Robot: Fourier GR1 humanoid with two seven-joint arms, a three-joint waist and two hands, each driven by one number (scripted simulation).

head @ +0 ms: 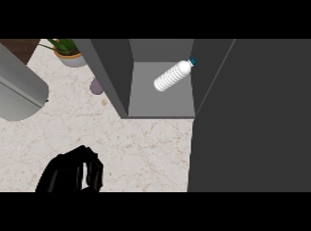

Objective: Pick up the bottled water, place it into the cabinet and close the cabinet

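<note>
White ribbed water bottle (173,76) leaned inside the grey cabinet (159,102); shutting its dark door (258,117) could topple it. Black left hand (71,172) rested open, empty.

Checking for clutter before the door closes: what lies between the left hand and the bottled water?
In the head view, only bare counter, then the floor of the cabinet, between left hand and bottled water.
</note>
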